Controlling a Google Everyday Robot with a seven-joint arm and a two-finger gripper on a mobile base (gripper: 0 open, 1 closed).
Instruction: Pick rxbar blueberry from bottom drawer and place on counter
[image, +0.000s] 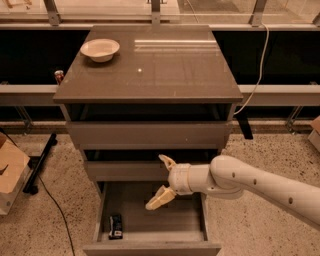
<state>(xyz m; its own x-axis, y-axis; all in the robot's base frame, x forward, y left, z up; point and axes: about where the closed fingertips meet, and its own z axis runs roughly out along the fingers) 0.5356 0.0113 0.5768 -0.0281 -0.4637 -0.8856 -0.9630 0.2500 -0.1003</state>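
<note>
The bottom drawer (150, 246) of the grey-brown cabinet stands pulled open. The rxbar blueberry (115, 226), a small dark wrapper with pale print, lies flat in its front left corner. My gripper (161, 183) hangs over the middle of the drawer, up and to the right of the bar, apart from it. Its two pale fingers are spread wide and hold nothing. The white arm reaches in from the right. The counter (170, 70) is the glossy cabinet top above.
A white bowl (100, 49) sits at the counter's back left. The two upper drawers (150, 134) are shut. A red-topped can (59, 76) stands behind the cabinet at left. A cardboard box (11, 172) and a black cable lie on the floor at left.
</note>
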